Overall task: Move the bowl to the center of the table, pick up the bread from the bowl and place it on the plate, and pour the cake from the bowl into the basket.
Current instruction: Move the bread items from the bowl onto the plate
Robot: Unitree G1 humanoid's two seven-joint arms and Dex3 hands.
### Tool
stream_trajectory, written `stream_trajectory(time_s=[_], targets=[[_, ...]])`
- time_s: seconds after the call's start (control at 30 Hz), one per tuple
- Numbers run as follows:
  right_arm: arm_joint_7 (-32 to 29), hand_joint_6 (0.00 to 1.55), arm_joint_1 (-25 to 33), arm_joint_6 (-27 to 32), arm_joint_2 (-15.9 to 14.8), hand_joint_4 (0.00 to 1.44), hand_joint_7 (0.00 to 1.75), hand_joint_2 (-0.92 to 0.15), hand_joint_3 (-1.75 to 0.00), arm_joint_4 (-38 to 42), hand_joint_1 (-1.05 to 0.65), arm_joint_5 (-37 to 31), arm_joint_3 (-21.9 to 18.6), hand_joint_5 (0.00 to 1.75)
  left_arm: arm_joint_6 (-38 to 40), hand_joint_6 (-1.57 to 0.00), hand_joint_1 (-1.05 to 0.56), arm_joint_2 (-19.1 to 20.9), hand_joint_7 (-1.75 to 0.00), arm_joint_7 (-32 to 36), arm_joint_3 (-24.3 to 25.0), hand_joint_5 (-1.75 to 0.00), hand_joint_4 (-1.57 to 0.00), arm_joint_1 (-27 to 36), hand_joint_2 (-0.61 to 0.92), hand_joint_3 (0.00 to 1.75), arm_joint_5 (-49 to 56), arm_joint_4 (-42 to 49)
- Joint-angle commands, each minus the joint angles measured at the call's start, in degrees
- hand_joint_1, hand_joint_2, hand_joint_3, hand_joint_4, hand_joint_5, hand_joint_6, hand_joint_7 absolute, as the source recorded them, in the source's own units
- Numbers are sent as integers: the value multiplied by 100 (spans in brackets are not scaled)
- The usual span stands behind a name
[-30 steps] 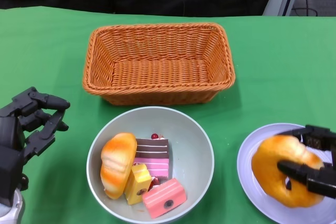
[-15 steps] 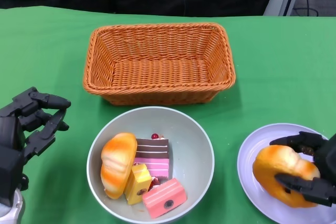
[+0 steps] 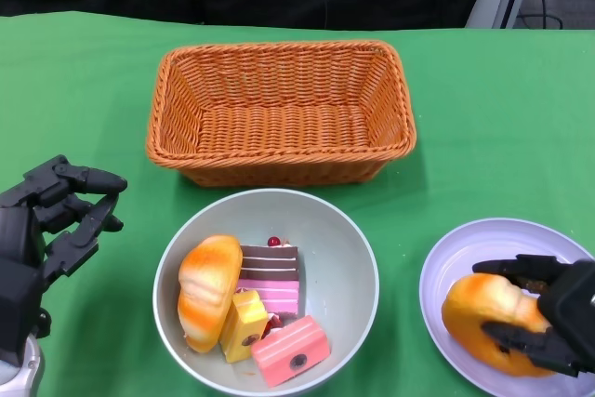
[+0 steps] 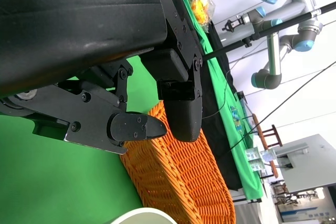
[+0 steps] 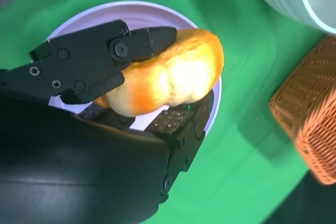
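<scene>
The basket sits behind the bowl, which holds another bread and cake pieces. On the plate, the right hand clasps the bread between its fingers. The left hand hangs shut, holding nothing.

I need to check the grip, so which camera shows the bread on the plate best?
The right wrist view: the bread shows near its middle, pinched by the right robot hand over the plate. The head view shows it partly hidden; the left wrist view misses it.
</scene>
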Motion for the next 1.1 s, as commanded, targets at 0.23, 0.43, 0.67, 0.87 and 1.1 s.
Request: stream_trajectory(time_s=[0.23,0.43,0.67,0.87,1.1], targets=[[-64,77,-236,24,56,62,77,-92,-27,459,-10,118,-199,144,49,-88,-10,107,-87,-10,35,-121,-84,10,92,33,-31,-49],[-169,73,-378,-41,20,61,79,-92,-26,793,-11,0,-158,139,51,-88,-10,114,-87,-5,31,-121,-83,16,92,33,-20,-55],[-356,76,-723,36,-24,70,76,-92,-23,1467,-14,-304,-27,127,41,-88,-11,142,-87,-36,26,-121,-83,49,92,34,-21,-96],[-423,79,-876,-87,-30,75,64,-92,-21,1738,-17,-411,0,108,66,-88,-11,150,-86,-102,35,-121,-84,80,92,33,-79,-157],[-891,87,-727,-602,-205,87,13,-92,-11,1675,-26,-1161,368,48,60,-88,-11,158,-86,-108,36,-121,-84,77,92,33,-75,-154]])
